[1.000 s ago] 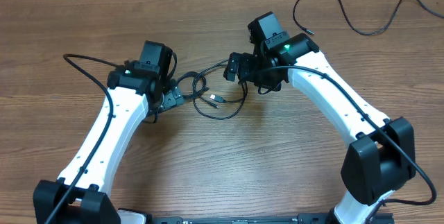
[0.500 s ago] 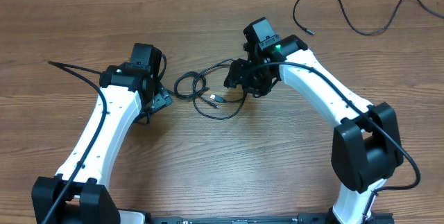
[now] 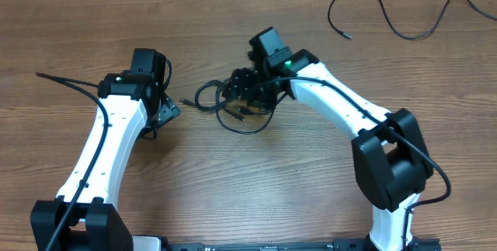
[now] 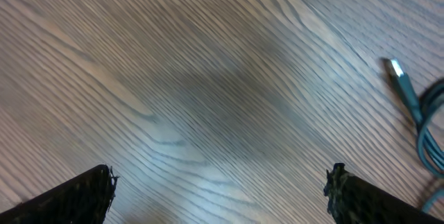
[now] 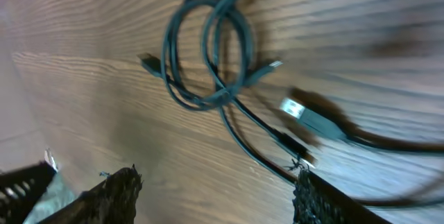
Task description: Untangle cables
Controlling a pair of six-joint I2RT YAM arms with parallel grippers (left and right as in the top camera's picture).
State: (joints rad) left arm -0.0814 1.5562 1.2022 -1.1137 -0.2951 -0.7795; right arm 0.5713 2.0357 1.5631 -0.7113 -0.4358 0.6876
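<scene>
A tangle of thin black cables (image 3: 233, 111) lies in the middle of the wooden table, with a small coil (image 5: 208, 57) and a silver-tipped plug (image 5: 295, 108) in the right wrist view. My right gripper (image 3: 237, 88) hovers right over the tangle. It (image 5: 215, 196) is open, with bare wood between the fingers and one cord running past the right finger (image 5: 326, 200). My left gripper (image 3: 165, 113) stands to the left of the tangle, apart from it. It (image 4: 222, 196) is wide open over bare wood, and a cable plug (image 4: 399, 75) shows at the right edge.
Another long black cable (image 3: 388, 18) lies loose at the far right of the table. The arms' own thick black wires run along the white links.
My right arm has swung left and now sits over the tangle. My left arm has drawn back to the left, away from the cables. The coil has not moved.
</scene>
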